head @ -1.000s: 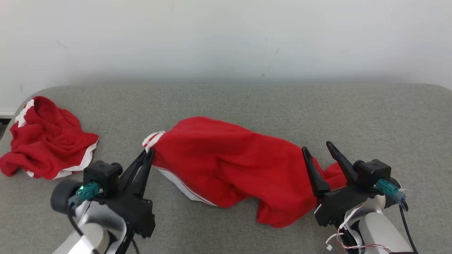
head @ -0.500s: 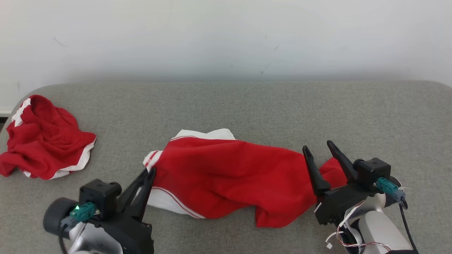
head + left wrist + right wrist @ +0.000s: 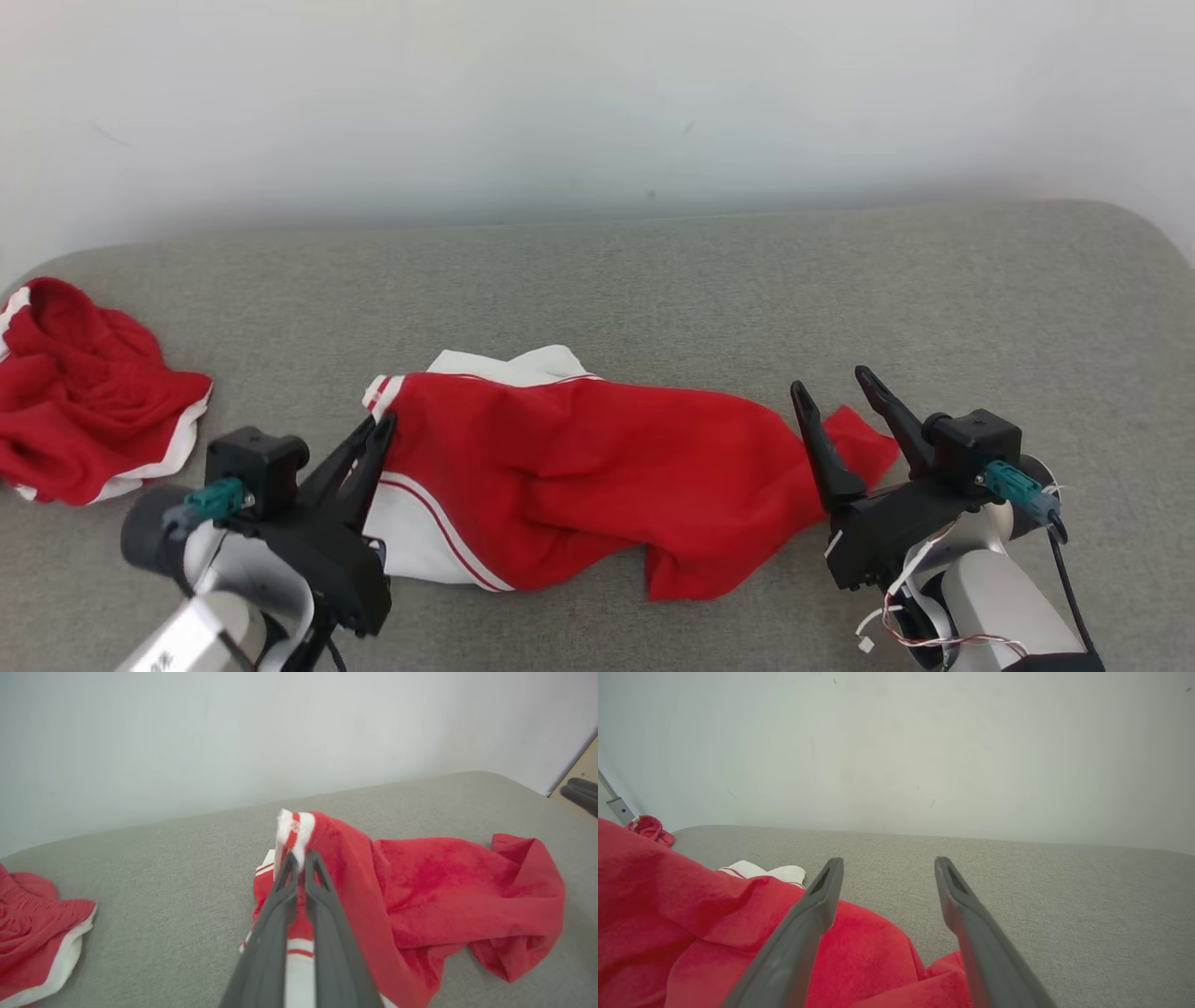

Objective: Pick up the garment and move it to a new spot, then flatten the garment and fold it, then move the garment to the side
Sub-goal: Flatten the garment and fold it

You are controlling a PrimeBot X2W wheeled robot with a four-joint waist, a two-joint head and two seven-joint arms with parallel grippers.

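Red on grey: my plush red fleece garment (image 3: 597,467) shows a white cuff and white side panel, both lined with thin red stripes, on the speckled grey fabric desk (image 3: 653,280) before a plain off-white wall (image 3: 597,93). A second crumpled red garment (image 3: 84,401) is edged in white. My left tool (image 3: 378,434) and right tool (image 3: 831,381) are matte black, each wrist bearing a teal plastic connector (image 3: 219,499).

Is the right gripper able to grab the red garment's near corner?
Probably yes. The right gripper is open, a corner of the red garment lies by its fingers, and nothing blocks it.
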